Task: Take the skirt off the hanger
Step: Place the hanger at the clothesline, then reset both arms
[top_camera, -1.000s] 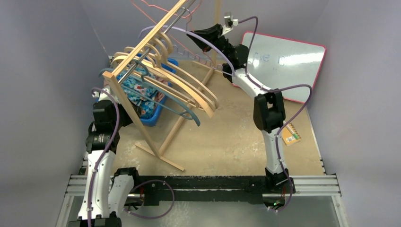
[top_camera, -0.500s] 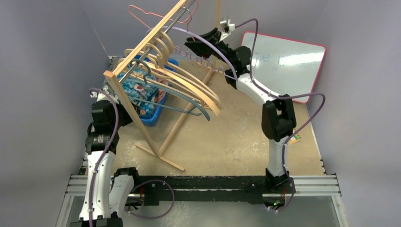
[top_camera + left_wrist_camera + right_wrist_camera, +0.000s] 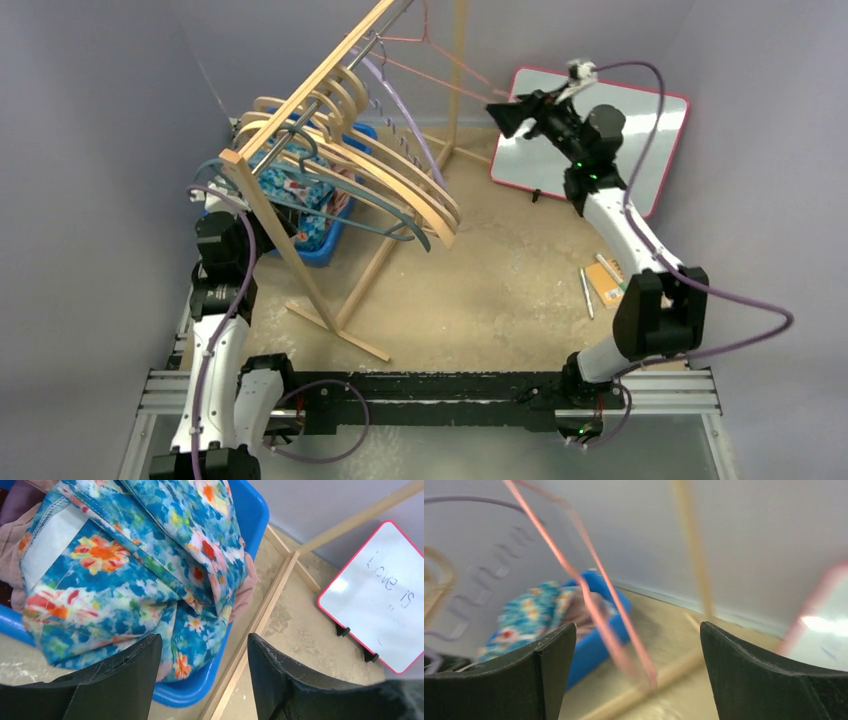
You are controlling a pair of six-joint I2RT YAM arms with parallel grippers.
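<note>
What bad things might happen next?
1. The flowery skirt droops over the blue bin's rim, so it might slide out.
2. The pink hanger looks blurry right in front of the right arm's open jaws. It may be swinging and could snag them.
3. That arm is close to the whiteboard and might bump it.

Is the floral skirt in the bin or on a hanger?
In. The skirt lies crumpled inside the blue bin.

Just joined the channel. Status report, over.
Left gripper open over blue bin. Right gripper open, empty, facing bare pink hanger. Floral skirt heaped in bin, off hanger.
</note>
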